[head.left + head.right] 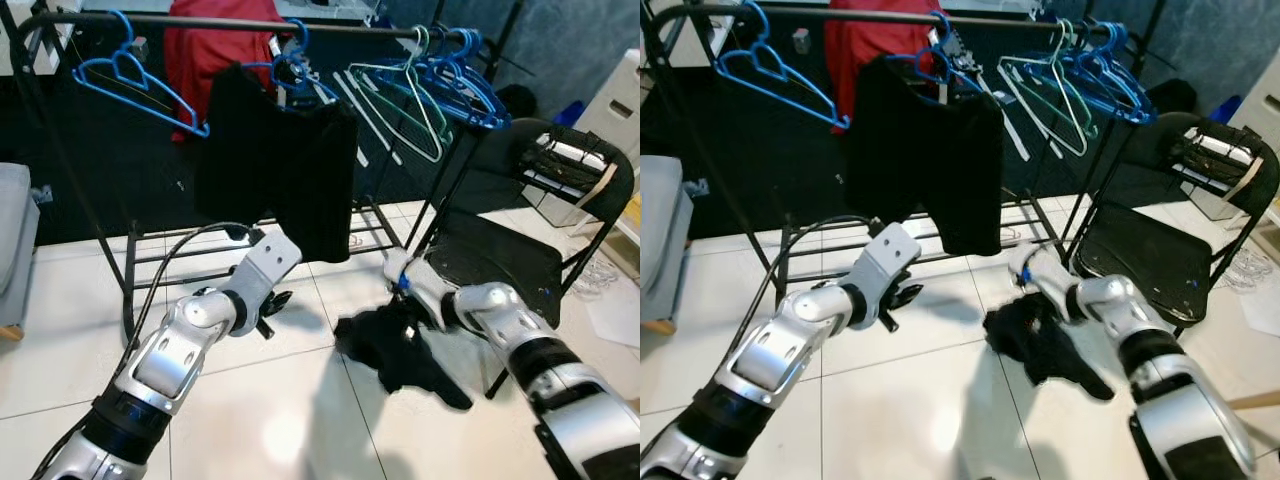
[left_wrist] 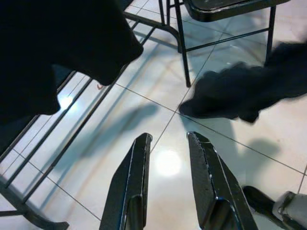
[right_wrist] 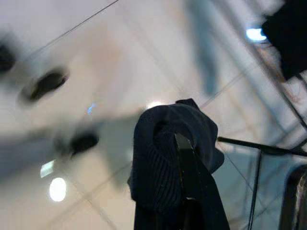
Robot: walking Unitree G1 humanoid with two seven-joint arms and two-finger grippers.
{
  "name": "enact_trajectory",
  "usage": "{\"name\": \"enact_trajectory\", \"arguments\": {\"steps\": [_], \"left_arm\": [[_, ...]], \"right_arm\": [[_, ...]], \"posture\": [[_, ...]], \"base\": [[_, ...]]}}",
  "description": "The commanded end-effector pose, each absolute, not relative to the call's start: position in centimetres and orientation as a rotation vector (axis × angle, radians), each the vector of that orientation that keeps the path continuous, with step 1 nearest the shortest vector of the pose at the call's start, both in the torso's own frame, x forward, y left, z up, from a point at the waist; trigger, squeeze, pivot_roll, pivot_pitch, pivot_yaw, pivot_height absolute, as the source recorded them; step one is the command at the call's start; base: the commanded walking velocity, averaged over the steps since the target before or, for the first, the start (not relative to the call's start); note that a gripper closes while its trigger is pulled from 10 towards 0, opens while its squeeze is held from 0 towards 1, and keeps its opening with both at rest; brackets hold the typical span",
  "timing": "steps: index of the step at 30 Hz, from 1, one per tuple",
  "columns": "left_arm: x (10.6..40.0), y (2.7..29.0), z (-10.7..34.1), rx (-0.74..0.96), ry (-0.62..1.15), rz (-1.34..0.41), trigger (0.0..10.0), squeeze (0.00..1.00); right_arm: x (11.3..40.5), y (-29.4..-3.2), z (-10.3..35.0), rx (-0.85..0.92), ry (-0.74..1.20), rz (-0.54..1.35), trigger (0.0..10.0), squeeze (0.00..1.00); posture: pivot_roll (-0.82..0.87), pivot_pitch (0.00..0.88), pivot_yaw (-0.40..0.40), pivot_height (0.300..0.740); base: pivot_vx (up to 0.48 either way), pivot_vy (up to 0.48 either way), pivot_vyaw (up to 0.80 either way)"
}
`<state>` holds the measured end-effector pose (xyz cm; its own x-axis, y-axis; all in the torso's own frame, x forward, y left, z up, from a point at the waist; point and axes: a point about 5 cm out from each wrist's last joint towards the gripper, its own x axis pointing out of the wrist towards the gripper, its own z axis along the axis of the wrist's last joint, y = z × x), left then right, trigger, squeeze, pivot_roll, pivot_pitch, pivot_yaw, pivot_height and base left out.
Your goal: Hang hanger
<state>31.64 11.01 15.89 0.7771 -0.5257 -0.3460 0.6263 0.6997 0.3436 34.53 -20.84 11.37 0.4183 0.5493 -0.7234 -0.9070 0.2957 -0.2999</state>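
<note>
A black clothes rack point(image 1: 200, 22) carries a bare blue hanger point(image 1: 130, 80) at the left, another blue hanger point(image 1: 295, 70) with a black garment point(image 1: 280, 160) on it, and several green and blue hangers point(image 1: 440, 80) at the right. My right gripper point(image 3: 187, 191) is shut on a dark cloth point(image 1: 400, 350) that hangs in the air above the white tiles; the cloth wraps over its fingers. My left gripper point(image 2: 170, 139) is open and holds nothing, low over the floor to the left of the cloth and in front of the rack's base.
A black folding chair point(image 1: 500, 260) stands right beside the cloth, with items draped over its back. A red garment point(image 1: 205, 50) hangs behind the rack. A grey seat point(image 1: 15, 240) sits at the left and white drawers point(image 1: 620, 100) at the right.
</note>
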Motion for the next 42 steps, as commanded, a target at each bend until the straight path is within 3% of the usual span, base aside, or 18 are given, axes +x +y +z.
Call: {"name": "enact_trajectory", "arguments": {"steps": [1,5,8,12,13,14,16,19,20,23,30,31,38,42], "left_arm": [[31.4,11.0,15.6,0.479,0.238,-0.667,10.0,0.0],[31.3,10.9,15.7,0.464,0.236,-0.671,10.0,0.0],[30.6,8.6,17.0,0.248,0.241,-0.748,10.0,0.0],[30.7,8.3,16.8,0.227,0.253,-0.74,10.0,0.0],[30.7,7.9,16.5,0.201,0.28,-0.725,10.0,1.0],[30.7,7.9,16.5,0.201,0.28,-0.725,10.0,1.0],[30.9,7.5,15.9,0.172,0.316,-0.695,10.0,1.0],[31.0,7.2,15.8,0.149,0.331,-0.68,10.0,1.0],[31.6,6.2,15.4,0.087,0.366,-0.646,10.0,1.0],[32.4,5.3,15.0,0.045,0.4,-0.593,10.0,1.0],[33.0,4.8,14.6,0.03,0.42,-0.56,10.0,1.0],[33.4,4.5,14.0,0.064,0.405,-0.548,10.0,0.0],[34.1,2.8,12.1,0.337,0.329,-0.529,10.0,0.0],[34.4,1.8,12.5,0.346,0.238,-0.54,10.0,0.0]], "right_arm": [[34.3,-20.5,11.7,-0.816,0.535,1.116,0.0,0.0],[34.3,-20.5,12.0,-0.824,0.534,1.126,0.0,0.0],[36.5,-21.6,13.9,-0.751,0.521,0.851,0.0,0.0],[36.8,-21.6,14.1,-0.697,0.525,0.795,0.0,0.0],[37.6,-21.6,14.7,-0.561,0.492,0.679,0.0,0.0],[37.6,-21.6,14.7,-0.561,0.492,0.679,0.0,0.0],[38.4,-21.4,15.5,-0.34,0.454,0.535,0.0,0.0],[38.8,-21.1,16.0,-0.227,0.43,0.482,0.0,0.0],[39.4,-19.9,16.6,-0.055,0.402,0.447,0.0,0.0],[39.8,-18.9,16.9,0.037,0.397,0.422,0.0,0.0],[40.0,-18.4,17.2,0.074,0.391,0.405,0.0,0.0],[40.1,-18.1,17.3,0.087,0.39,0.403,0.0,0.0],[40.6,-16.4,18.0,0.128,0.378,0.404,0.0,0.0],[40.7,-15.7,18.3,0.144,0.363,0.408,0.0,0.0]], "posture": [[-0.14,0.131,-0.112,0.74],[-0.14,0.131,-0.112,0.74],[-0.15,0.137,-0.112,0.74],[-0.14,0.138,-0.116,0.74],[-0.15,0.14,-0.116,0.74],[-0.15,0.14,-0.116,0.74],[-0.15,0.143,-0.116,0.74],[-0.15,0.143,-0.116,0.74],[-0.15,0.146,-0.12,0.74],[-0.15,0.148,-0.124,0.74],[-0.15,0.152,-0.133,0.74],[-0.15,0.155,-0.139,0.74],[-0.16,0.158,-0.146,0.74],[-0.16,0.155,-0.146,0.74]], "base": [[0.0,0.0,0.0],[0.0,0.0,0.0],[0.0,0.0,0.0],[0.0,0.0,0.0],[0.0,0.0,0.0],[0.0,0.0,0.0],[0.0,0.0,0.0],[0.0,0.0,0.0],[0.0,0.0,0.0],[0.0,0.0,0.0],[0.0,0.0,0.0],[0.0,0.0,0.0],[0.0,0.0,0.0],[0.0,0.0,0.0]]}}
